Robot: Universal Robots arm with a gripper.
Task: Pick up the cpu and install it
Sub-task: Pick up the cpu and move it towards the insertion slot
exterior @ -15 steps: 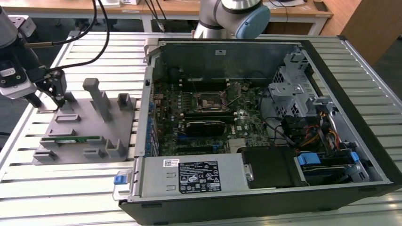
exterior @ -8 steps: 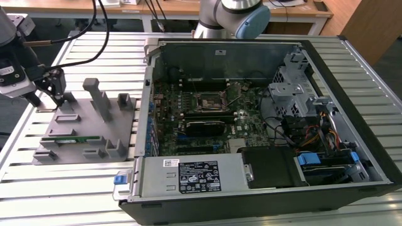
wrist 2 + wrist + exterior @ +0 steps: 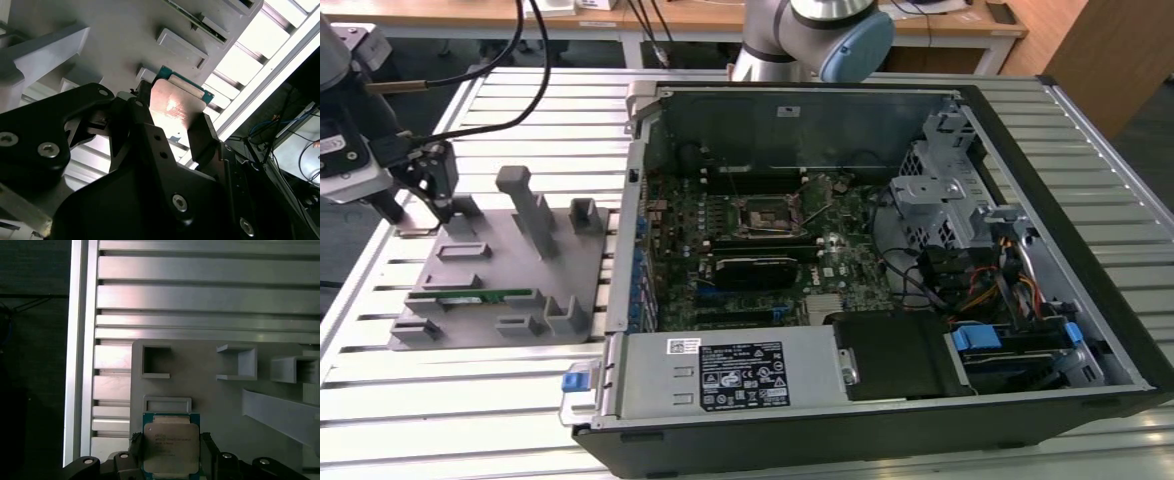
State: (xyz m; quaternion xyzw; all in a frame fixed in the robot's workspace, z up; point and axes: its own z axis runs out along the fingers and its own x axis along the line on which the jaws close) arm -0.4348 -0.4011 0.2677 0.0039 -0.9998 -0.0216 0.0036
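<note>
Grasp detail, first wrist view: the cpu (image 3: 171, 442) is seen flat-on, metal top up, clamped at opposite edges between the two black fingers (image 3: 136, 445). The grey fixture plate (image 3: 210, 395) lies just beyond the fingertips. Arm pose, exterior view: the gripper (image 3: 420, 208) is pointed straight down over that plate, well apart from the open computer case (image 3: 881, 400).
</note>
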